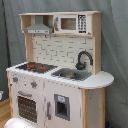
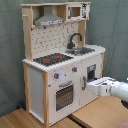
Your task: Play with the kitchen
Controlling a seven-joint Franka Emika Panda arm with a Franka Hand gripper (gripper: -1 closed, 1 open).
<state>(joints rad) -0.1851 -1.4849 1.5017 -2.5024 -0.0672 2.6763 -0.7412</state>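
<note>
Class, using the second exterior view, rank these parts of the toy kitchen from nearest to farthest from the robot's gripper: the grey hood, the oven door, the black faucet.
1. Oven door: low on the kitchen's front, just to the second exterior view's left of the gripper.
2. Black faucet: above, over the sink on the counter.
3. Grey hood: top of the kitchen, upper left.

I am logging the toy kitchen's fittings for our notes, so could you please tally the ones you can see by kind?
Hob rings: 2
Faucet: 1
Sink: 1
Hood: 1
Microwave: 1
Oven door: 1
Total: 7
</note>
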